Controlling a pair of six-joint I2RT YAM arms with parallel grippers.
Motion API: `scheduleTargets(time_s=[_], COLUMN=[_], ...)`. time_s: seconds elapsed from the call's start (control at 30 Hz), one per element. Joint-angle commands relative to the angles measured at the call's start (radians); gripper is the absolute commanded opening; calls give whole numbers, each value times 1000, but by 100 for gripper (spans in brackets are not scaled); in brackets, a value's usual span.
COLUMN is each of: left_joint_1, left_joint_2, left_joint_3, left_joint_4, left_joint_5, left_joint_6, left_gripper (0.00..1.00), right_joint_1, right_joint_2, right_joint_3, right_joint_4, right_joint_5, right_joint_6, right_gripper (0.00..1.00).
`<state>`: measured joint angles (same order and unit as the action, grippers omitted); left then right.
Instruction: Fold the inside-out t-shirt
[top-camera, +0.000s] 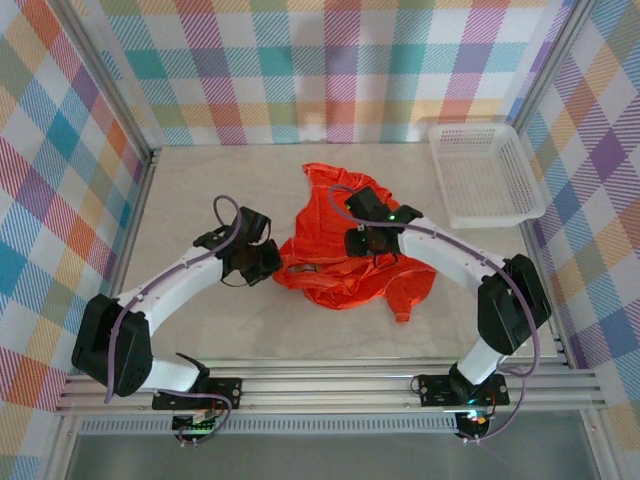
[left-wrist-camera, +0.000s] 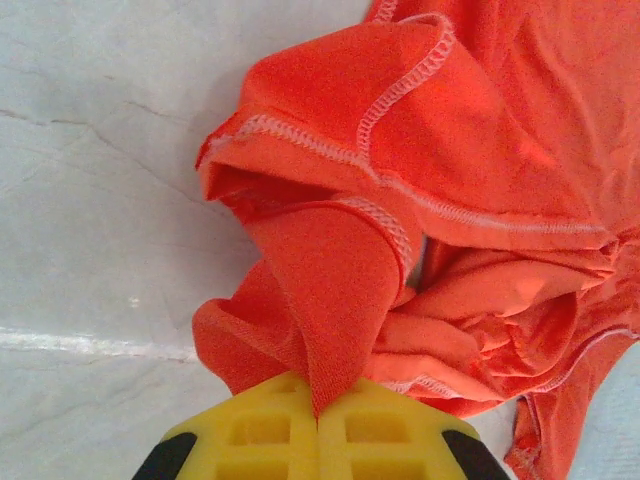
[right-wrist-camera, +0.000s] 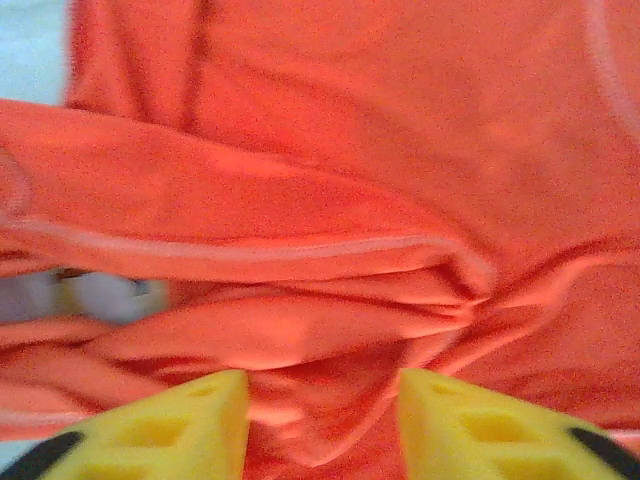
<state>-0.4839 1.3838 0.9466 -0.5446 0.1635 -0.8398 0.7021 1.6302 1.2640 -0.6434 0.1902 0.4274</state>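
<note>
Draping limp and light, the inside-out t-shirt (top-camera: 340, 275) likely favours hem grips; left pincer (left-wrist-camera: 318, 398) pinches its fold, right pincer (right-wrist-camera: 323, 388) stands open.

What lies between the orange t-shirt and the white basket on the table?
Nothing: in the top view the table is bare between the t-shirt and the basket.
</note>
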Motion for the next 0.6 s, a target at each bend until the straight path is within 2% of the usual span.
scheduleTargets(time_s=[0.0, 0.13, 0.4, 0.47, 0.57], left_joint_1=[-11, -12, -12, -12, -10], left_joint_2=[8, -7, -32, -24, -4], left_joint_3=[33, 60, 202, 281, 443], left_joint_4=[-5, -22, -66, -81, -119], left_joint_5=[-10, -17, -3, 11, 35], left_joint_6=[-14, -16, -29, -36, -45], left_gripper=[0, 0, 0, 0, 0], right_joint_1=[69, 109, 161, 169, 164], right_joint_2=[-23, 96, 337, 391, 448], right_joint_3=[-20, -7, 91, 135, 195], right_joint_4=[106, 202, 443, 476, 450], right_joint_5=[-150, -195, -277, -230, -70], right_joint_6=[107, 165, 256, 287, 345], right_gripper=[33, 16, 11, 10, 11])
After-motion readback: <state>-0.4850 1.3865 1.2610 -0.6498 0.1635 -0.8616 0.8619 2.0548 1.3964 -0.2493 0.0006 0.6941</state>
